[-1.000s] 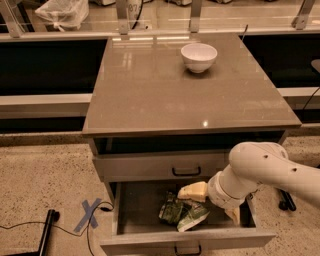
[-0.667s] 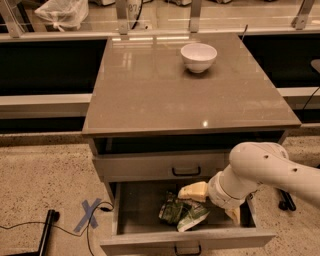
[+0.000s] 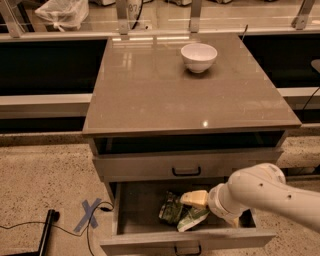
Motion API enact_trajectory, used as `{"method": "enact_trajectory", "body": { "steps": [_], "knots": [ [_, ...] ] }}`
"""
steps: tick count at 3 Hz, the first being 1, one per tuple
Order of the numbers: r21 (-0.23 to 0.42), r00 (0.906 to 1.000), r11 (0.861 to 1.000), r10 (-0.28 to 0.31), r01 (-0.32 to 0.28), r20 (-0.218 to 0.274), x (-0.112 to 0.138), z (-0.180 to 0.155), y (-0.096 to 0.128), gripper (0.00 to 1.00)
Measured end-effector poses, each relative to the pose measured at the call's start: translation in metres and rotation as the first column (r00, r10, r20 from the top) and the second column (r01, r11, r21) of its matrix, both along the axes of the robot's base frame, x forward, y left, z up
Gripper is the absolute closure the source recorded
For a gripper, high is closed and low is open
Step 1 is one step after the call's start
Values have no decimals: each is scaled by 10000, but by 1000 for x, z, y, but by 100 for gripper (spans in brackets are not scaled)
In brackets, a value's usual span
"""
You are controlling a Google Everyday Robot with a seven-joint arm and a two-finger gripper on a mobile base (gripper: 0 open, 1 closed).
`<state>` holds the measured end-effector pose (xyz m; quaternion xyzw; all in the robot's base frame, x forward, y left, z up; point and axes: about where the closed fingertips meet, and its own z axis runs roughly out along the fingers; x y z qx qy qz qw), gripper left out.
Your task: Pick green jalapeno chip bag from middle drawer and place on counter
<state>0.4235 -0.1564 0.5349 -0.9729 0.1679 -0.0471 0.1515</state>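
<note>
The green jalapeno chip bag (image 3: 176,212) lies crumpled inside the open middle drawer (image 3: 131,210), near its centre. My gripper (image 3: 196,200) reaches down into the drawer from the right on a white arm, its pale finger lying right over the bag's right part. The counter (image 3: 150,90) is the glossy grey-brown slab above the drawers.
A white bowl (image 3: 199,56) stands on the counter at the back right. The top drawer (image 3: 187,165) above is closed. A blue tape cross (image 3: 90,215) and a black cable (image 3: 30,226) lie on the speckled floor at left. A plastic bag (image 3: 64,11) sits behind the counter.
</note>
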Motion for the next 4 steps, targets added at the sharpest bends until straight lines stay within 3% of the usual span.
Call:
{"method": "enact_trajectory", "body": {
  "steps": [1,3,4],
  "knots": [
    [-110,9964,9999,40,-31,841,16,-1,-2,0],
    [-277,9953,9993,281,-257,928,19,-7,2,0],
    [-685,9911,9967,528,-446,1226,25,-24,5,0]
  ]
}}
